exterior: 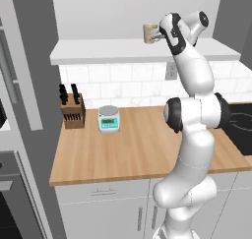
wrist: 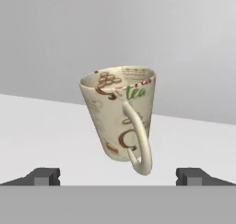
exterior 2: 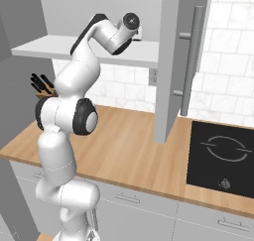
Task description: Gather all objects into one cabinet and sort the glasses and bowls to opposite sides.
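Note:
A pale beige-cream mug (wrist: 120, 114) with brown print is on the cabinet's white shelf floor (exterior: 98, 51), its handle turned toward the hand. It looks tilted in the hand view. My gripper (wrist: 117, 176) is open, with one fingertip on each side of the mug and a little short of it, touching nothing. From the left base view, the mug (exterior: 149, 33) sits just left of the raised hand, with the gripper (exterior: 159, 34) right against it. The cabinet's grey door (exterior 2: 168, 61) stands open to the right of the arm.
Below the cabinet runs a wooden counter (exterior: 138, 149) with a knife block (exterior: 73, 112) and a small kitchen scale (exterior: 109, 119) at the back left. A black cooktop (exterior 2: 223, 155) lies at the right. The open door's long bar handle (exterior 2: 191, 61) is on its far side from the arm.

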